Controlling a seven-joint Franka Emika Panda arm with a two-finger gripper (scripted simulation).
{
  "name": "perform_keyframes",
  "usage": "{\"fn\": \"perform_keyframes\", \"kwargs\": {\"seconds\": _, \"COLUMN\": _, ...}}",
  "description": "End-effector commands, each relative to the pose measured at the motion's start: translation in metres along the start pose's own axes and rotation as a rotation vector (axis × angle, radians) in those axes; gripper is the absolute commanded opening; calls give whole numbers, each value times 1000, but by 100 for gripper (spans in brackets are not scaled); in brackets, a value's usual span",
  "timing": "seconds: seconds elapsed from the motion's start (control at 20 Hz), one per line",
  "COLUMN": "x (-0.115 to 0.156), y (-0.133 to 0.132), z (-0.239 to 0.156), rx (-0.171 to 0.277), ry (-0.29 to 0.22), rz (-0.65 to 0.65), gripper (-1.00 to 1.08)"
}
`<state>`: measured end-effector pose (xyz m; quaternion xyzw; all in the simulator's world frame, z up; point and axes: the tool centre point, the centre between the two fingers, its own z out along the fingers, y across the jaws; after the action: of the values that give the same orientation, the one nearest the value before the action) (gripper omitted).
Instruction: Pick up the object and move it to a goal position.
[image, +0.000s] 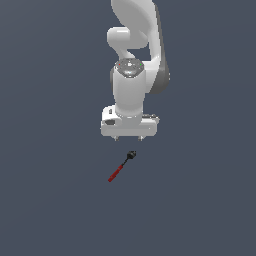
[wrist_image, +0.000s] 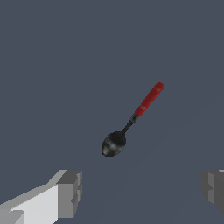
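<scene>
I see the object (image: 121, 166), a small spoon with red handle and black bowl (wrist_image: 113, 144), lying flat on the grey worktop (image: 50, 200). No edge or corner of the worktop is visible, so I cannot place it by them. My claw (image: 128, 138) hangs above, near the bowl end, not touching it. Its fingers (wrist_image: 69, 192) are spread wide apart and hold nothing.

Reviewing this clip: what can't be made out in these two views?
- Red-handled spoon with black bowl: too small in the exterior view to show the bowl's shape.
- Claw: wrist view's edge cuts off both fingers; exterior view shows only stubs.
- Goal position: no marker in either view.
</scene>
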<state>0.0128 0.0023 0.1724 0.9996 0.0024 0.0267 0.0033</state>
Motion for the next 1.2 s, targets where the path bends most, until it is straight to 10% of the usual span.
{"fn": "perform_keyframes", "kwargs": {"seconds": 0.0, "x": 0, "y": 0, "z": 0, "rx": 0, "ry": 0, "rz": 0, "gripper": 100}}
{"fn": "perform_keyframes", "kwargs": {"seconds": 1.15, "x": 9, "y": -17, "z": 7, "rx": 2, "ry": -9, "rz": 22, "gripper": 100}}
